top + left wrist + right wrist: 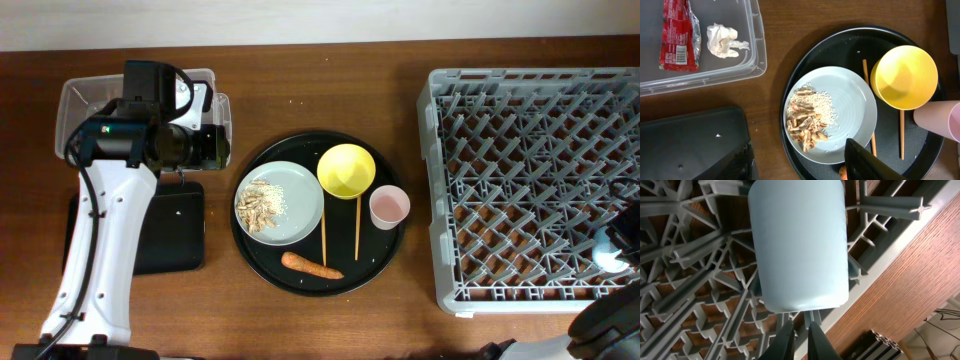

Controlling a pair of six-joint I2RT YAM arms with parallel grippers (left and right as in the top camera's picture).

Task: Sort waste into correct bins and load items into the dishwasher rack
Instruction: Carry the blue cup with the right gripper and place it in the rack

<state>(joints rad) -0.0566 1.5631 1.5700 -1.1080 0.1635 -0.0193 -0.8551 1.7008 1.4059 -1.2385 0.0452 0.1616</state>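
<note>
In the left wrist view, the clear tub holds the red snack wrapper and the crumpled white tissue. My left gripper is open and empty, between the flat black tray and the grey plate bearing beige food scraps. The yellow bowl, pink cup, two chopsticks and carrot lie on the round tray. The blue cup sits in the dishwasher rack. My right gripper is shut just above it, empty.
The large round black tray sits mid-table between the bins and the rack. My left arm covers part of the flat black tray. The rack's near edge borders bare wooden table.
</note>
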